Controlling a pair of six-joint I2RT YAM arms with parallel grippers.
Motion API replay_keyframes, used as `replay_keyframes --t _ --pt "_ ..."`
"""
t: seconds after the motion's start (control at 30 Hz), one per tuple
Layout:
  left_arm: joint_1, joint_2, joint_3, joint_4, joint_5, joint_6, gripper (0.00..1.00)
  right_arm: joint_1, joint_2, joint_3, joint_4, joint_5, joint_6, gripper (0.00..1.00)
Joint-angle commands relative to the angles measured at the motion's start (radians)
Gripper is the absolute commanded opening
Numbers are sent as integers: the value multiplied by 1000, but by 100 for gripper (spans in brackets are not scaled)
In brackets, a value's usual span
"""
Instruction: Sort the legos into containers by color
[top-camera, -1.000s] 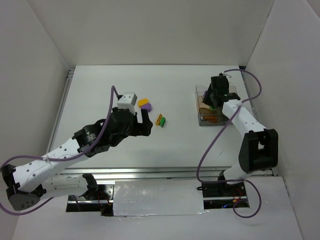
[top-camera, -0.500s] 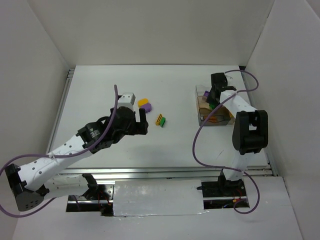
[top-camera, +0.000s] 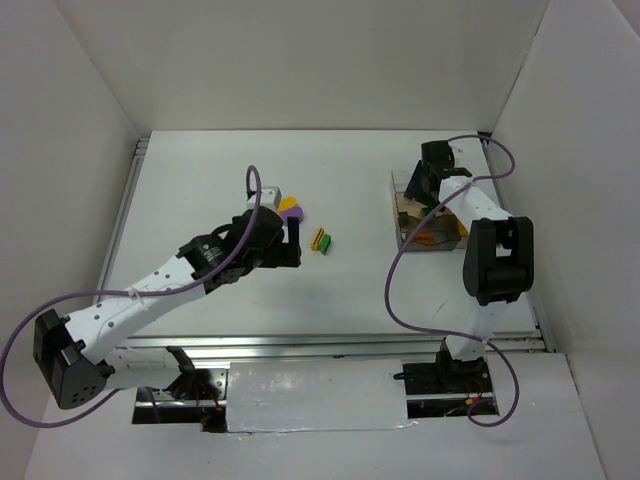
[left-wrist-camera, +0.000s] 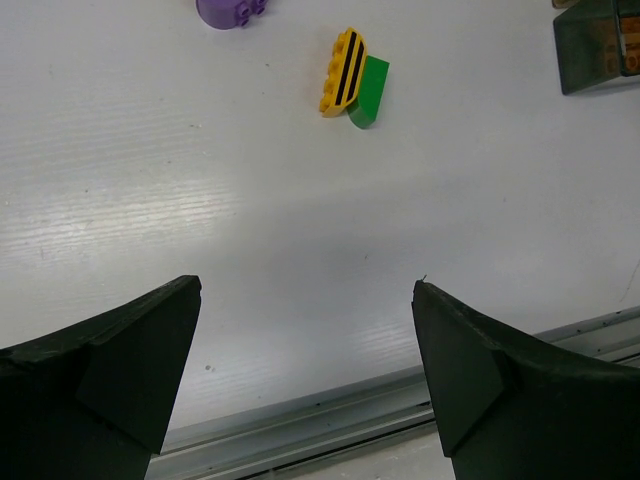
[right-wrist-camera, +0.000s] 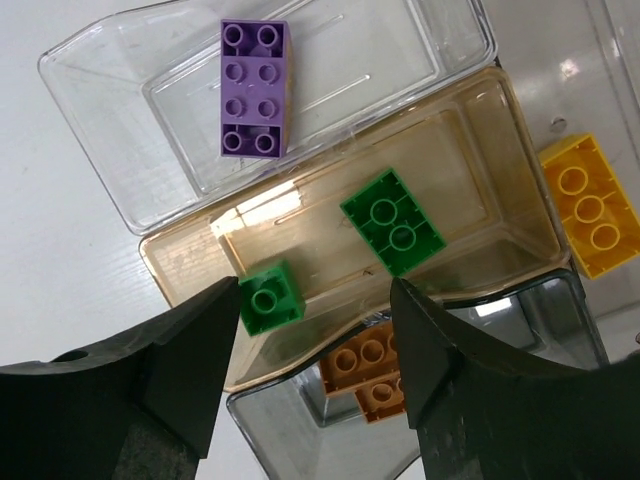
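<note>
Lying below spread right jaws, 2 green legos (right-wrist-camera: 392, 222), left jaws spread wide

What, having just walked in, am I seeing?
Sorting by colour is under way. The right pincer, open and empty, hovers over the containers holding a purple brick, two green bricks, two orange bricks and a yellow brick. The left pincer, open, hangs near a striped brick, a loose green brick and a purple piece.
</note>
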Motion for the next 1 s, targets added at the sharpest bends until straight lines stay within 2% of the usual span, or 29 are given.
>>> replay_keyframes --t 0.0,0.07,0.17,0.2,0.27,0.33,0.4,0.47,0.53,0.7,0.87,0.97 --pt "8 39 24 58 26 29 100 -3 -58 14 -7 -20 10 69" --pt "9 70 36 75 24 38 99 6 -111 -15 -13 -46 25 69" --pt "17 189 81 87 4 65 98 47 -297 -131 39 -132 40 70" --pt "23 221 107 92 4 73 95 69 -402 -188 59 -188 51 70" --pt "34 283 131 112 12 93 92 84 -501 -243 82 -276 57 71" --pt "45 389 191 123 17 134 88 110 -645 -329 117 -393 74 72" --pt "55 505 243 124 26 197 84 124 -757 -372 130 -445 82 74" --pt "63 620 326 121 58 254 83 136 -816 -412 117 -508 73 74" --pt "66 723 407 97 37 265 84 138 -880 -418 56 -503 48 74" --pt "69 837 499 98 47 276 85 138 -1003 -444 -1 -511 17 75" --pt "72 903 507 130 69 282 73 136 -1058 -447 -39 -531 11 75" --pt "75 927 483 168 82 292 71 136 -1077 -454 -41 -538 11 76"
